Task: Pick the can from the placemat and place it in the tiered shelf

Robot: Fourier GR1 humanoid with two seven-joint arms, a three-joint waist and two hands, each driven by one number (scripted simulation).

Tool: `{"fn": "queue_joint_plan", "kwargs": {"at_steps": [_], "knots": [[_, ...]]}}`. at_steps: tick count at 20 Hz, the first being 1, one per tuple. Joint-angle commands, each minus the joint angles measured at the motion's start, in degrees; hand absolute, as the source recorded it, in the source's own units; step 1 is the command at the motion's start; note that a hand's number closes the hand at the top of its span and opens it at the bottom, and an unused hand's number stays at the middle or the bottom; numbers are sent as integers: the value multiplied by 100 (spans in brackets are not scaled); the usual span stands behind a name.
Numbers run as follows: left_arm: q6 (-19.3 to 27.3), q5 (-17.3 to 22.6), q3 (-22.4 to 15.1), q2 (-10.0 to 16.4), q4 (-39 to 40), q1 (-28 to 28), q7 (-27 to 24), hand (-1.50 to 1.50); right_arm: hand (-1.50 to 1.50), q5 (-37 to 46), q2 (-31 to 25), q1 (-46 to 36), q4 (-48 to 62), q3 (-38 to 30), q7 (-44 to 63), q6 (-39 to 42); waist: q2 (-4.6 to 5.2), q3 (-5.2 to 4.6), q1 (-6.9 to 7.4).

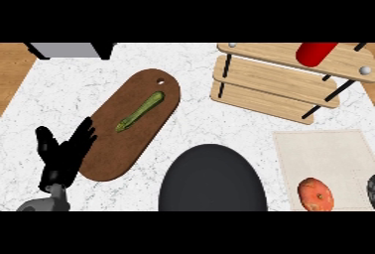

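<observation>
Red can (316,53): off the placemat (322,149), on the tiered shelf's (271,79) top board, table's far right corner. Left hand (64,154): open, empty, near left edge. Right hand (371,192): a sliver at the right edge, state cannot be told. Risk: the can, seemingly lying tilted, may roll off.

Pale wooden shelf (271,82) and dark wooden board (110,149) on a white marbled counter (198,119); woven cloth placemat (326,154), matt black plate (212,178).
</observation>
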Motion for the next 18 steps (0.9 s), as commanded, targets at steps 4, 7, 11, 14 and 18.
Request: {"fn": "queue_joint_plan", "kwargs": {"at_steps": [4, 7, 11, 14, 18], "knots": [[-50, -6, 31, -32, 221, 97, -92, 0, -150, 145, -776, 309, -163, -473, 177, -532, 18, -16, -35], [-53, 4, 39, 50, 112, -40, 172, 0, -150, -65, -945, 676, -706, -770, 438, -534, -5, -13, -90], [63, -121, -122, -127, -147, 231, 134, 0, -150, -867, -1503, 1153, -1170, -1368, 570, 155, -20, -9, -109], [63, -59, 81, -50, 130, 34, 21, 0, -150, -1527, -1813, 1542, -1471, -1668, 659, 800, -9, -11, -112], [77, -91, 58, -36, 112, -91, 228, 0, -150, -2052, -2035, 2060, -1980, -1968, 897, 1152, -5, -13, -97]]}}
